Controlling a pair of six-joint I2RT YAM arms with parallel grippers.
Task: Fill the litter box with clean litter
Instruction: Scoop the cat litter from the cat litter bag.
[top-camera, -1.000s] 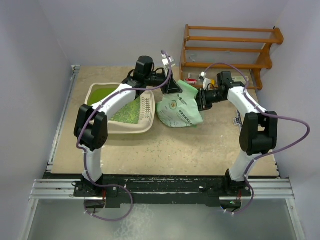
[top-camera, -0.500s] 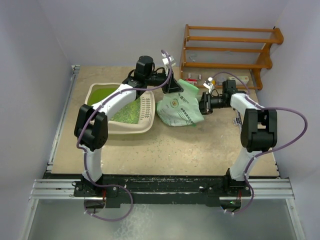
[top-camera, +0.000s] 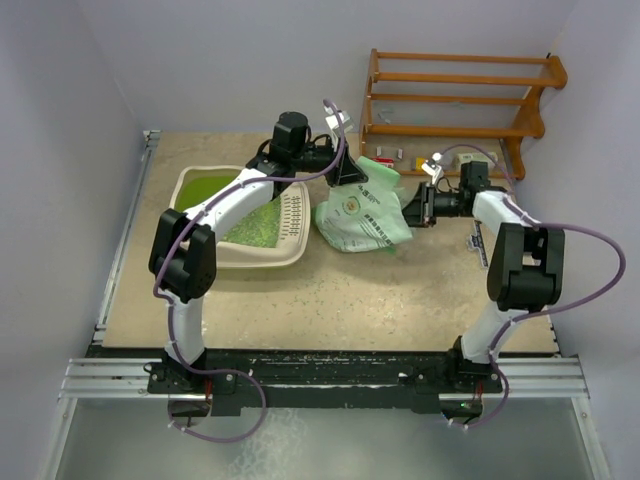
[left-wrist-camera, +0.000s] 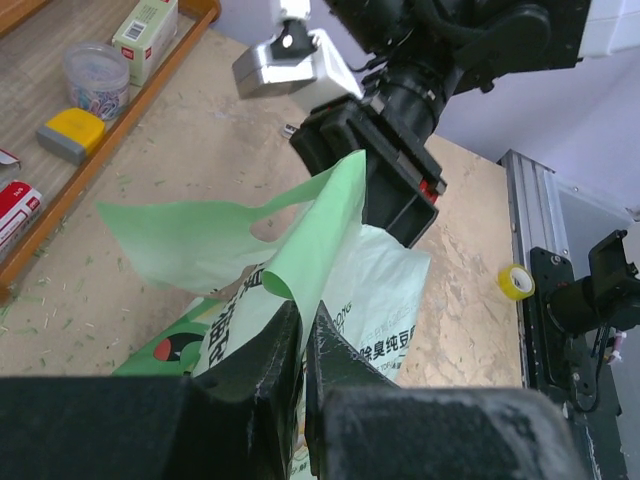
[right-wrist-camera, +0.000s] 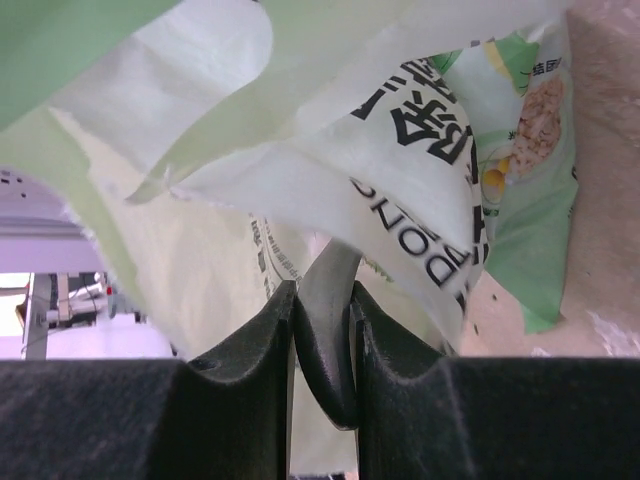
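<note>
Litter box (top-camera: 250, 262) sits on the left side of the table (top-camera: 330, 290). It is cream outside and bright green inside. Some green litter (top-camera: 262, 228) lies in it, but it does not look full, so I think more must go in. The bag (top-camera: 360, 215) stands just beside the box, on its right. The left gripper (left-wrist-camera: 303, 335) is pinched tight on the bag's top edge. The right gripper (top-camera: 408, 208) seems pinched on its other side.

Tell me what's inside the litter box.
Green litter lies in the litter box, visible at the far-left corner and near the slotted rim. The left arm crosses above the middle, so what lies beneath it cannot be seen.
</note>
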